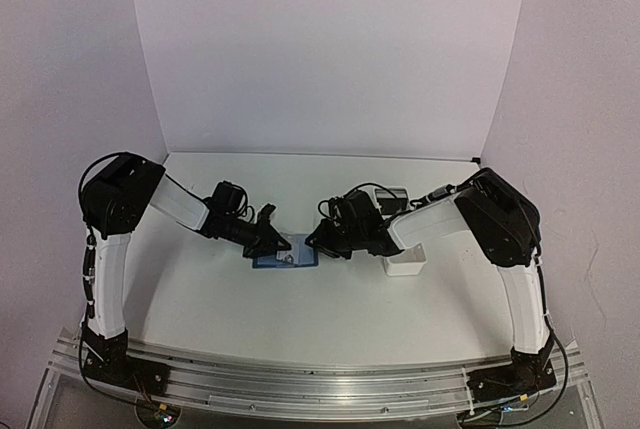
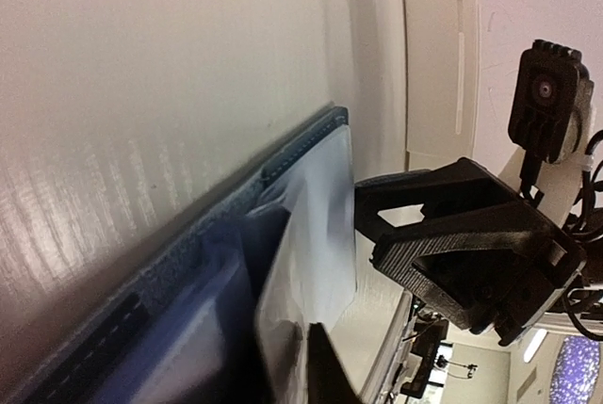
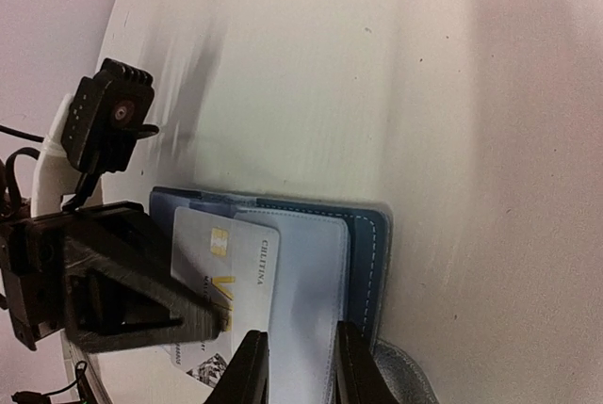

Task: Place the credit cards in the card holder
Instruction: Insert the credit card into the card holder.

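Right claw (image 3: 294, 352) pinching the wallet (image 3: 366, 253); left claw (image 1: 272, 239), grip unclear; we are aiming the card (image 3: 231, 263) flat and square into it.

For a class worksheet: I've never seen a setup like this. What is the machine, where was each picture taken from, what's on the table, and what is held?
Two robot arms are bolted to a table, each ending in a two-finger gripper. One picture looks down from above and behind; the others come from cameras on the left and right wrists. On the table lie an opened blue card holder and a white tray. The right gripper seems to pinch the holder's inner flap. The left gripper meets a credit card at the pocket; its grip is unclear.
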You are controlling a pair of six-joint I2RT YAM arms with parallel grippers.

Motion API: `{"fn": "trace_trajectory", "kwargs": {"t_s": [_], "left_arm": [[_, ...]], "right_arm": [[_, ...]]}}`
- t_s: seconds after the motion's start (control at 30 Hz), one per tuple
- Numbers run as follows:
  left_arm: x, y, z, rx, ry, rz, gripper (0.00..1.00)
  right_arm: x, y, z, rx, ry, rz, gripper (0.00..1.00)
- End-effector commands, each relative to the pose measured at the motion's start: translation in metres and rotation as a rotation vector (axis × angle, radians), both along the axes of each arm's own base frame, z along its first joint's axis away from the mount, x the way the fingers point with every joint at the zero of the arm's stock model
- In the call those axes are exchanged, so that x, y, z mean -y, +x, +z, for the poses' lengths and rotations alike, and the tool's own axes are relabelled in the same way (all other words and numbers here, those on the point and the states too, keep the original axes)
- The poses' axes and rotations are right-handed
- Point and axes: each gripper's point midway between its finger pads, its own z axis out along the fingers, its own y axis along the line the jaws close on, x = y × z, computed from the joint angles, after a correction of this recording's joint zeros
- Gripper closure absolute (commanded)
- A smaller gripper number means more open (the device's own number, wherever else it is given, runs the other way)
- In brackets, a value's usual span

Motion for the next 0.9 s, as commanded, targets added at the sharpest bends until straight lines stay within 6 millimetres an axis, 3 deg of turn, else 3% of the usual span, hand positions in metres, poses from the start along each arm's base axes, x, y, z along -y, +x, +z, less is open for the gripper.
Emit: {"fn": "trace_trajectory", "kwargs": {"t_s": [0.0, 0.1, 0.2, 0.33, 0.43, 0.57, 0.7, 0.87], "left_arm": [[-0.013, -0.010, -0.029, -0.076, 0.249, 0.030, 0.73], [-0.019, -0.002, -0.013, -0.047, 0.308, 0.051, 0.55], [-0.022, 0.004, -0.005, -0.050, 0.358, 0.062, 0.47], [-0.030, -0.003, -0.010, -0.082, 0.457, 0.042, 0.34], [-0.036, -0.005, -0.011, -0.091, 0.500, 0.039, 0.27], [-0.036, -0.002, -0.005, -0.075, 0.510, 0.036, 0.25], [-0.034, -0.001, 0.003, -0.053, 0.525, 0.017, 0.08], [-0.029, 0.009, 0.016, 0.002, 0.513, 0.011, 0.04]], "right_arm": [[0.007, -0.031, -0.042, -0.119, -0.080, 0.045, 0.78], [0.007, -0.030, -0.040, -0.113, -0.081, 0.040, 0.79], [0.005, -0.028, -0.038, -0.105, -0.078, 0.042, 0.78], [0.003, -0.026, -0.034, -0.095, -0.073, 0.047, 0.78], [0.003, -0.026, -0.032, -0.090, -0.072, 0.049, 0.78], [0.004, -0.027, -0.032, -0.089, -0.074, 0.052, 0.78], [0.003, -0.027, -0.033, -0.088, -0.074, 0.054, 0.78], [0.000, -0.024, -0.031, -0.084, -0.068, 0.060, 0.78]]}}
